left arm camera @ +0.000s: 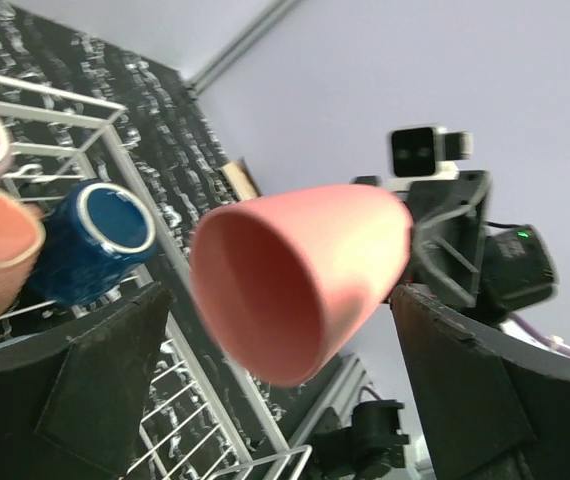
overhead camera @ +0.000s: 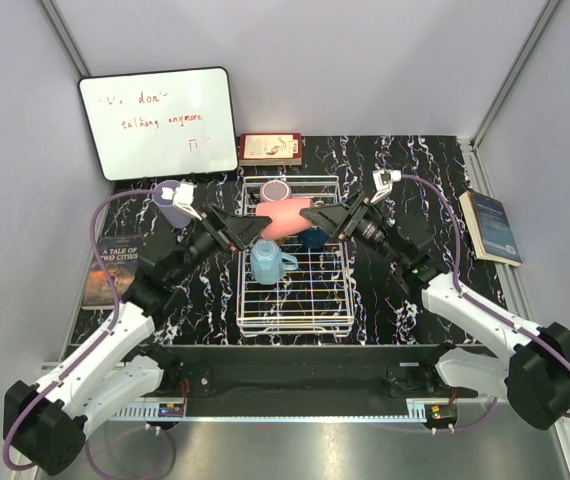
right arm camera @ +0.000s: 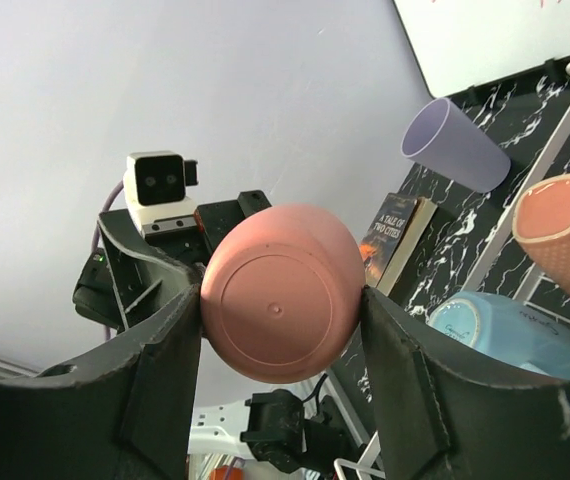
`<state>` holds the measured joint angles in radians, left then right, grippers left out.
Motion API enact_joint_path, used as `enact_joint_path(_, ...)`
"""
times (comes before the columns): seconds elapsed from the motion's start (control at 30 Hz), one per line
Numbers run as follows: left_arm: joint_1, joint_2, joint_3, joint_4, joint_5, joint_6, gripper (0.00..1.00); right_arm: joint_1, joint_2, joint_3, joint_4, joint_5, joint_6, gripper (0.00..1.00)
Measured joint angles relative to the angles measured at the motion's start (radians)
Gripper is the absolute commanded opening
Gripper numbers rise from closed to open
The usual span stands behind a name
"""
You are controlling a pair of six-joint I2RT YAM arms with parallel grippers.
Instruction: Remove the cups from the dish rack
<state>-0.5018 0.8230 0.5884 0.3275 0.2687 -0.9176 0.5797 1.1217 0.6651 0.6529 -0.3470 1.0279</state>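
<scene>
Pink cup (overhead camera: 285,218) handover above the rack (overhead camera: 295,300)
Right pincer (right arm camera: 280,300) clamped on its base; I read axis level, mouth toward my released left pincer (left arm camera: 280,300), close by.

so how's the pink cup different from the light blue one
The pink cup is clamped in the right end effector, held off the dish rack; the light blue cup sits in the rack, untouched. The light blue cup shows a handle; the pink cup shows none. Both are plain, single-coloured cups.
</scene>
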Motion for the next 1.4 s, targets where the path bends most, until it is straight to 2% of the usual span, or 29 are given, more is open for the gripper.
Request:
enact_joint_path(0.47,0.0,0.111,-0.004,0.228,0.154,-0.095,0.67,0.0,0.087,0.0,0.074,-0.1,0.051,0.0)
enact_joint_path(0.57,0.0,0.141,-0.008,0.264,0.185,-0.115,0.57,0.0,0.101,0.0,0.086,-0.121,0.059,0.0)
enact_joint_path(0.7,0.0,0.169,-0.008,0.288,0.216,-0.134,0.39,0.0,0.108,0.0,0.092,-0.139,0.066,0.0)
enact_joint_path(0.77,0.0,0.178,-0.008,0.296,0.229,-0.137,0.16,0.0,0.108,0.002,0.093,-0.146,0.067,0.0)
enact_joint_path(0.83,0.0,0.182,-0.006,0.323,0.252,-0.155,0.0,-0.004,0.109,0.002,0.083,-0.146,0.069,0.0)
enact_joint_path(0.9,-0.003,0.179,-0.005,0.341,0.262,-0.148,0.0,-0.008,0.112,0.002,0.077,-0.146,0.064,0.15)
enact_joint_path(0.97,0.0,0.179,-0.005,0.327,0.265,-0.135,0.0,-0.009,0.112,0.003,0.068,-0.144,0.06,0.35)
enact_joint_path(1.0,0.0,0.18,-0.005,0.311,0.265,-0.131,0.0,-0.01,0.109,0.003,0.058,-0.144,0.054,0.59)
enact_joint_path(1.07,0.002,0.179,-0.003,0.274,0.26,-0.11,0.0,-0.012,0.101,0.005,0.028,-0.135,0.042,0.76)
enact_joint_path(1.1,0.003,0.178,0.006,0.23,0.257,-0.096,0.0,-0.013,0.093,0.011,-0.005,-0.131,0.018,0.92)
enact_joint_path(1.17,0.002,0.178,0.035,0.133,0.245,-0.051,0.0,-0.009,0.068,0.032,-0.079,-0.117,-0.014,1.0)
enact_joint_path(1.4,-0.002,0.131,0.288,-0.335,0.045,0.195,0.0,-0.006,-0.125,0.174,-0.408,0.088,-0.232,1.0)
